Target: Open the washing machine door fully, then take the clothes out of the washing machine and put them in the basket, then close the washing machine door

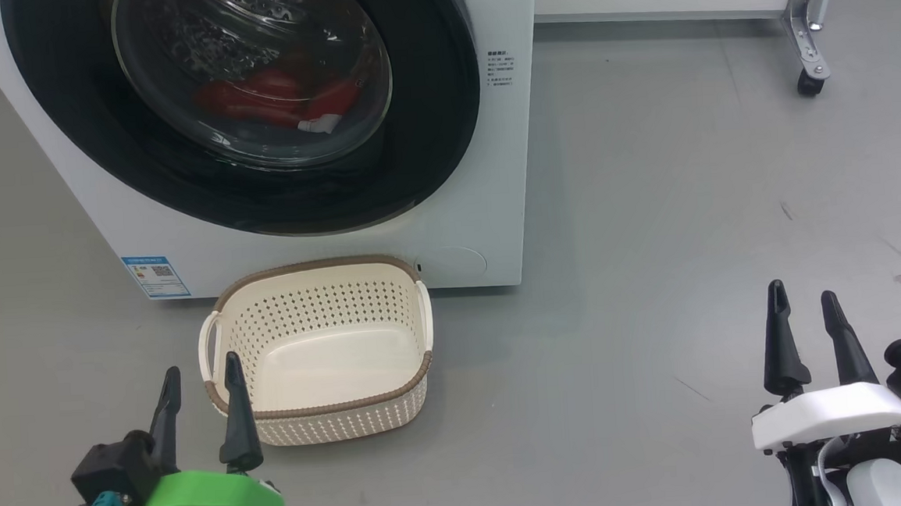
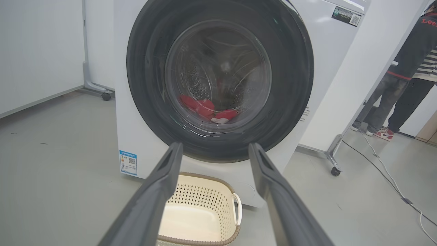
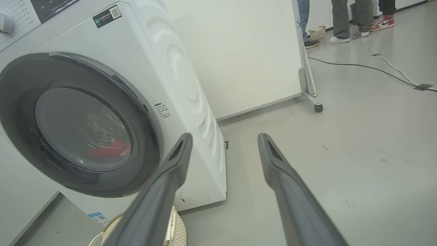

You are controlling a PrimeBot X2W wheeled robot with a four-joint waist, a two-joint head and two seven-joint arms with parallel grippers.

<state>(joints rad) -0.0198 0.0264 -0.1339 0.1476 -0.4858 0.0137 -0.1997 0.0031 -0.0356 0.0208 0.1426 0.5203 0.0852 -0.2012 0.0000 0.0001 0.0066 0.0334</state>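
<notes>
Both hands spread, empty: left hand just beside the basket, right hand well apart over the floor. Washing machine door shut, clothes behind its glass. Risks: fingers slip off the glossy rim, leaving the door half open; left arm nudges the basket.

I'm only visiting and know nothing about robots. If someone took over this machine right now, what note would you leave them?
Left gripper: fingers open, empty, near the basket's left corner.
Right gripper: fingers open, empty, over bare floor on the right.
Washing machine door: shut. Red clothes lie in the drum, seen through the glass.
Basket: empty, on the floor just in front of the washing machine.
Done: nothing yet.
Left: open the door fully, move the clothes into the basket, close the door.
</notes>
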